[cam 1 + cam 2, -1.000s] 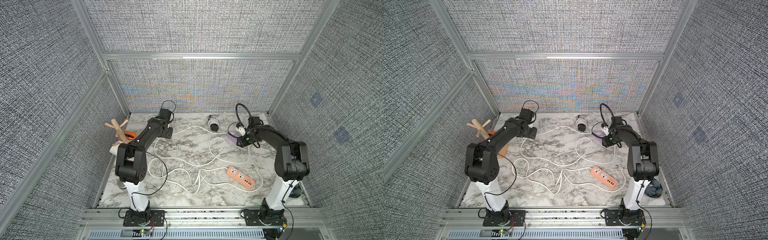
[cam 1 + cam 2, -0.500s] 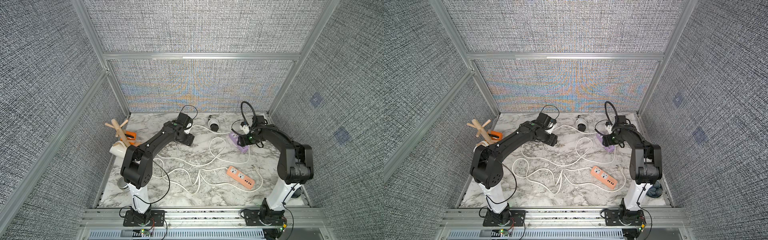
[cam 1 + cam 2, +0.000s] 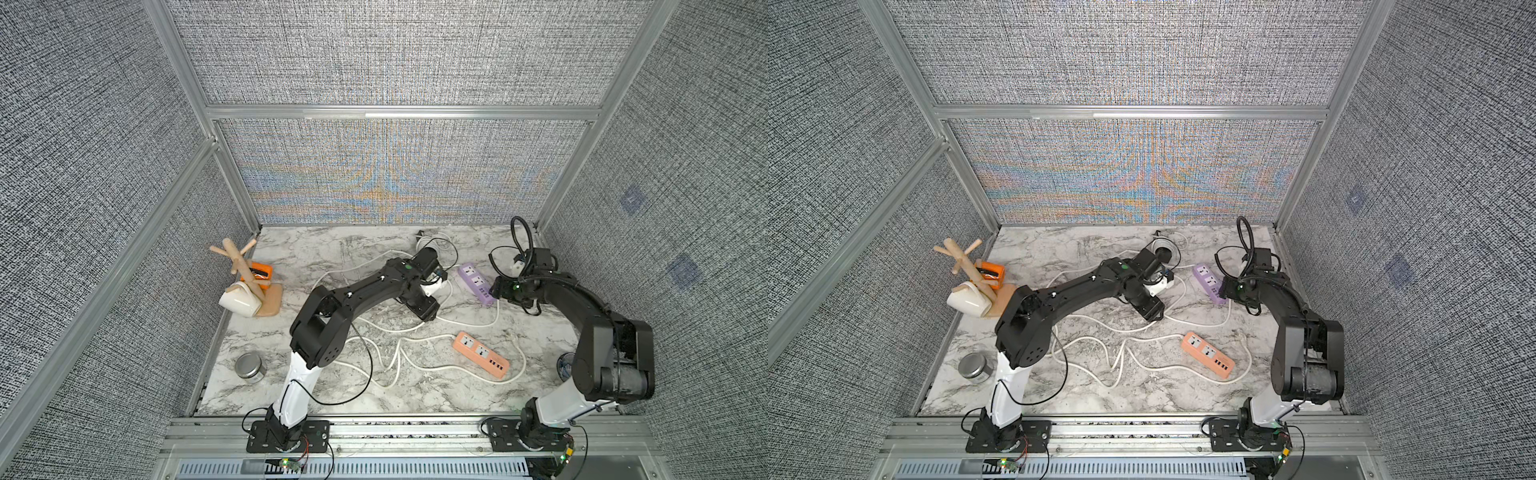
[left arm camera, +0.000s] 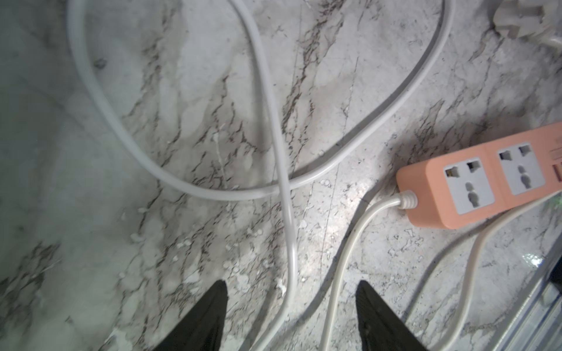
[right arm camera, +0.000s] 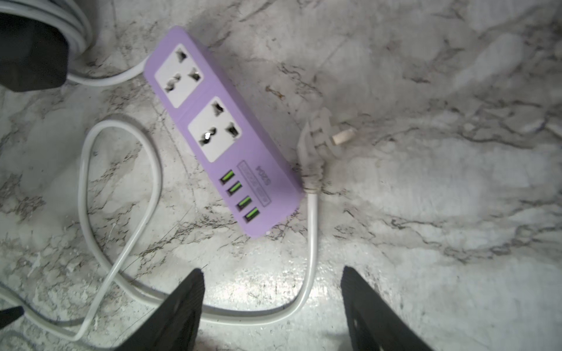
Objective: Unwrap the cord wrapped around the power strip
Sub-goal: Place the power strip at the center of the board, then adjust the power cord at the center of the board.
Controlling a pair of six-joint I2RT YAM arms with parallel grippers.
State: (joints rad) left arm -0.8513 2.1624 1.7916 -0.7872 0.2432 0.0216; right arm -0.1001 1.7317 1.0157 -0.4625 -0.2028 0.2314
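Plainly, the wrapping job looks far from finished. The purple power strip (image 5: 222, 130) lies flat on the marble table (image 3: 332, 257), socket face up, just ahead of the right gripper (image 5: 272, 270), and no turn of cord (image 5: 310, 243) crosses its body. That gripper hangs low with its jaws spread wide and nothing between the pads. The cord merely passes under the gap on the table and touches neither finger. Its plug (image 5: 316, 136) rests just beside the strip's USB end, and from there the line runs toward the jaws, bends across them and swings out in one loose loop on the far side. My guess is the gripper stays open and close so it can check the strip, or pick up slack if a kink needs pulling out.

The left gripper (image 4: 291, 284) is likewise spread wide and empty. A white loop (image 4: 286, 212) of cable runs on the marble between its fingertips, ungripped. Ahead and off to one side of these jaws sits an orange power strip (image 4: 486, 179), also bare of wraps, its own lead (image 4: 349, 243) trailing back past one finger. With cables crossing so near both grippers, a careless closing could snag the wrong line.
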